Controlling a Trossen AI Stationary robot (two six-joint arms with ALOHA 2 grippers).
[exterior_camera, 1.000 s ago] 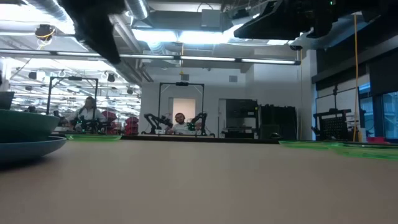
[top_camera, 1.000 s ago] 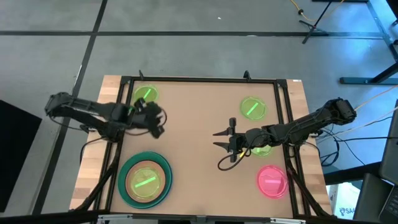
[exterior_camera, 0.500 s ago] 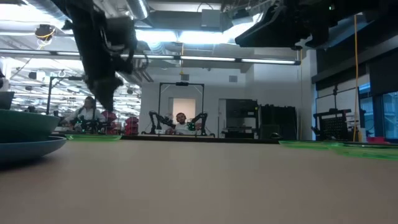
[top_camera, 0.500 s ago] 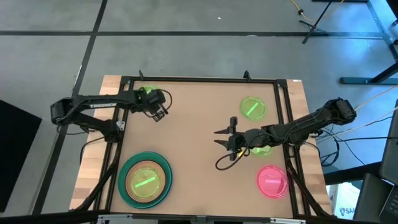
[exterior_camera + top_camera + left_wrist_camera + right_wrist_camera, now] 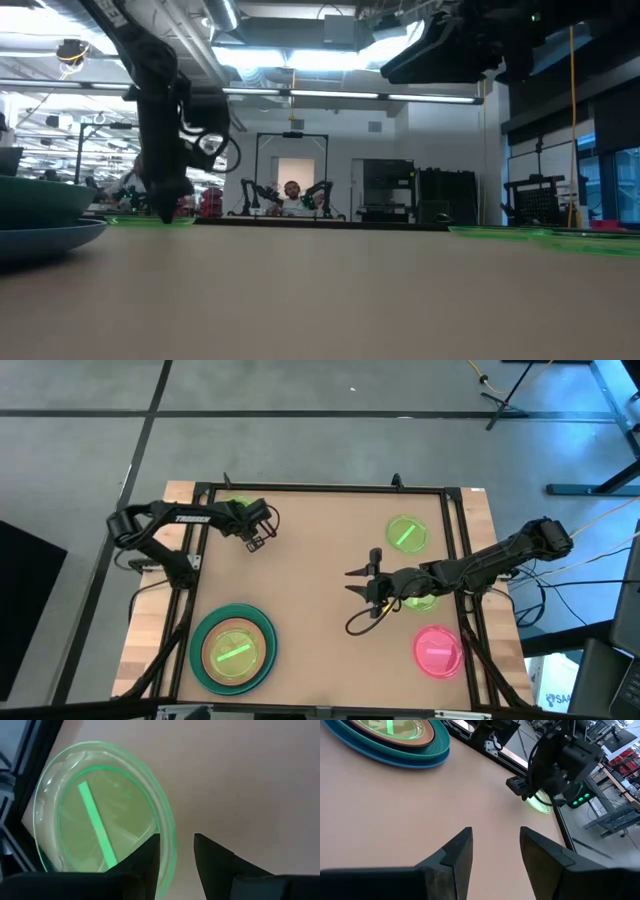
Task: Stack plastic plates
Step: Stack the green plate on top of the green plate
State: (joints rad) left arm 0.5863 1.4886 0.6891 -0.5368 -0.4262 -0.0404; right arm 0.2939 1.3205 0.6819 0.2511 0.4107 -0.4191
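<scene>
A small translucent green plate (image 5: 230, 510) lies at the table's far left; it also shows in the left wrist view (image 5: 100, 810). My left gripper (image 5: 257, 538) is open and low over its right rim (image 5: 169, 832), one finger over the plate and one outside it; I cannot tell whether they touch it. My right gripper (image 5: 360, 588) is open and empty above the table's middle right. A stack (image 5: 234, 650) of a blue, a teal, a peach and a green plate rests at the near left. Two more green plates (image 5: 406, 533) (image 5: 422, 600) and a pink one (image 5: 437, 651) lie on the right.
A black frame (image 5: 320, 488) runs along the table's far and side edges, close behind the far-left plate. My right arm (image 5: 480, 565) reaches over one green plate. The table's middle (image 5: 310, 580) is bare. People sit far off in the room (image 5: 290, 195).
My left gripper has gone toward the table's far edge and come down to the far-left green plate's rim, staying open. My right gripper has kept still.
</scene>
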